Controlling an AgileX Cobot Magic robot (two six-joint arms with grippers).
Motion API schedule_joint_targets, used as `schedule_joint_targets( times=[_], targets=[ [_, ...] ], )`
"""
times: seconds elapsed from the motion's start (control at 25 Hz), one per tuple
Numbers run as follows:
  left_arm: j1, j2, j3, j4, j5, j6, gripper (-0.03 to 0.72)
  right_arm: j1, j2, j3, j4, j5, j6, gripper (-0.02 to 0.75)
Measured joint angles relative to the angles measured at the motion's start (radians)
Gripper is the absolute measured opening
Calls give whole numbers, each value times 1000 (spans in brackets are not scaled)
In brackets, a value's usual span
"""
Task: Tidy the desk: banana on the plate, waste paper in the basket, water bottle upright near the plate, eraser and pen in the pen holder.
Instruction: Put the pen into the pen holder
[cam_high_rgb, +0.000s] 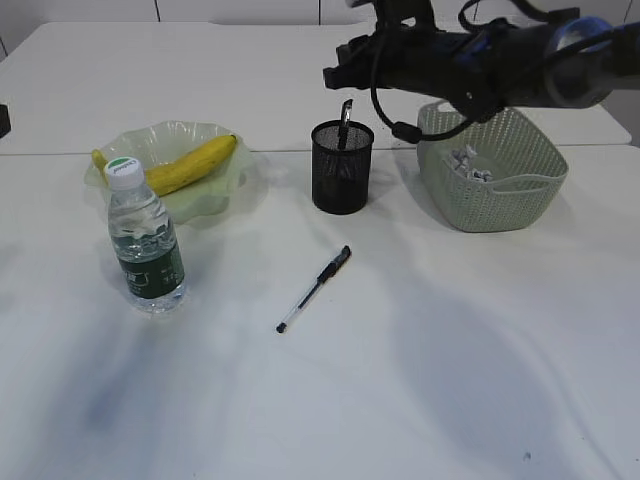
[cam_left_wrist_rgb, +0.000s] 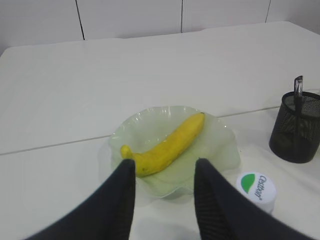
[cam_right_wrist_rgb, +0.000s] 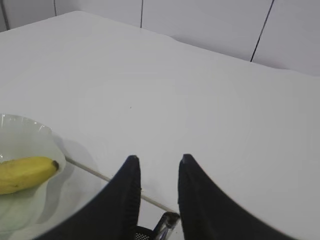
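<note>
While my right pincer (cam_right_wrist_rgb: 156, 162) is hovering open over the black mesh pen holder (cam_high_rgb: 342, 167), the black ballpoint pen (cam_high_rgb: 314, 289) is lying loose on the tabletop (cam_high_rgb: 450, 350).
I'm risking tipping that light holder if I'm dropping carelessly.

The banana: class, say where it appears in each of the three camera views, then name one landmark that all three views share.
Exterior view: banana at upper left, lying on the plate.
Left wrist view: centre, on the plate, just beyond the left gripper.
Right wrist view: only its tip, at the left edge.
Shared landmark: the pen holder, barely visible at the right wrist view's bottom edge.
</note>
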Motion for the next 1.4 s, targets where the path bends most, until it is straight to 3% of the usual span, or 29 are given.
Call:
schedule_joint_targets(
  times=[0.48,0.8,1.24,1.4],
  targets=[
    [0,27,0,0,-183,43,276,4,-158,0,6,215,118,200],
    [0,27,0,0,-234,50,276,61,-231,0,20,502,126,200],
    [0,27,0,0,-234,53,276,83,-292,0,217,745,130,200],
    [0,27,0,0,-236,53,276,83,-292,0,241,800,130,200]
  ],
)
